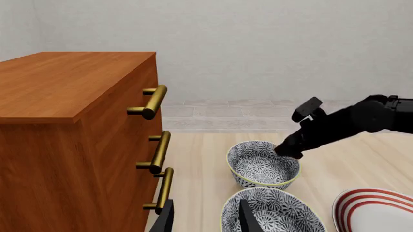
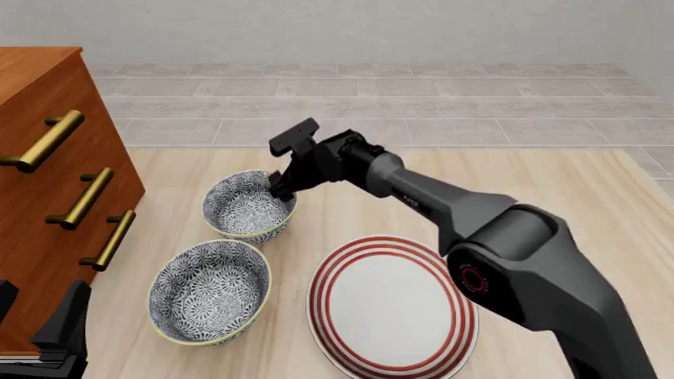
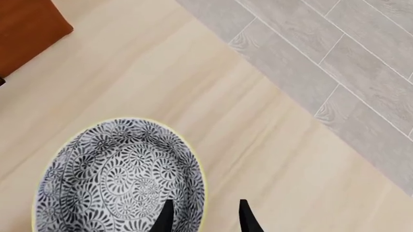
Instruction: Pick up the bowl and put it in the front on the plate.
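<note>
Two alike floral bowls stand on the table. The far bowl (image 2: 249,207) (image 1: 261,164) (image 3: 116,179) has my right gripper (image 2: 282,189) (image 3: 203,220) (image 1: 287,151) at its right rim. That gripper is open, one finger inside the bowl and one outside, with the cream rim between them. The near bowl (image 2: 208,290) (image 1: 277,212) stands free, closer to me. The white plate (image 2: 390,304) (image 1: 374,212) with red rings lies to the right of the near bowl. My left gripper (image 2: 37,309) (image 1: 206,220) is open and holds nothing, low at the front left beside the dresser.
A wooden dresser (image 2: 43,158) (image 1: 65,121) with brass handles (image 2: 84,197) stands along the table's left side, close to both bowls. A grey tiled floor (image 2: 421,103) lies beyond the table's far edge.
</note>
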Motion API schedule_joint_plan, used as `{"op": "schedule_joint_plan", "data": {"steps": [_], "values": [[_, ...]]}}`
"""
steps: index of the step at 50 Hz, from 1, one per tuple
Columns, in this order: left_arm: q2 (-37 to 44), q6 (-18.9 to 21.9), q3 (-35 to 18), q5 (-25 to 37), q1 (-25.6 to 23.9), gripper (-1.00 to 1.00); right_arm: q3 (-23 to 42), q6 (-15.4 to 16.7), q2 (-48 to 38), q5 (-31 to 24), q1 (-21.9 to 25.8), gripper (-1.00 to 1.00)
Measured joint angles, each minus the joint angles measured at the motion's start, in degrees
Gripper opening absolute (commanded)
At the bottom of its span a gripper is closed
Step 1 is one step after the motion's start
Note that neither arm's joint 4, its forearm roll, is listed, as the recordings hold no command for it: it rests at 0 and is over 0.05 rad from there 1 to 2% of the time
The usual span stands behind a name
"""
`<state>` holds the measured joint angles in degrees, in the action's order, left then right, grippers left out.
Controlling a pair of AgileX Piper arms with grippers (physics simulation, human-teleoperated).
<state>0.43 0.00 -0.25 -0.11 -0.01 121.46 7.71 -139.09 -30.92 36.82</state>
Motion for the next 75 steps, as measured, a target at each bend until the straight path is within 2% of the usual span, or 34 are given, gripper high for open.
{"op": "schedule_joint_plan", "data": {"steps": [22,48,49,75], "values": [[0.0,0.0,0.0,0.0,0.0,1.00,2.3,0.4,-3.0,-0.7,-0.5,1.00],[0.0,0.0,0.0,0.0,0.0,1.00,1.8,0.1,-4.4,0.0,0.3,1.00],[0.0,0.0,0.0,0.0,0.0,1.00,1.8,0.1,-4.4,0.1,0.3,-1.00],[0.0,0.0,0.0,0.0,0.0,1.00,2.4,0.8,-3.6,-0.1,0.7,-1.00]]}}
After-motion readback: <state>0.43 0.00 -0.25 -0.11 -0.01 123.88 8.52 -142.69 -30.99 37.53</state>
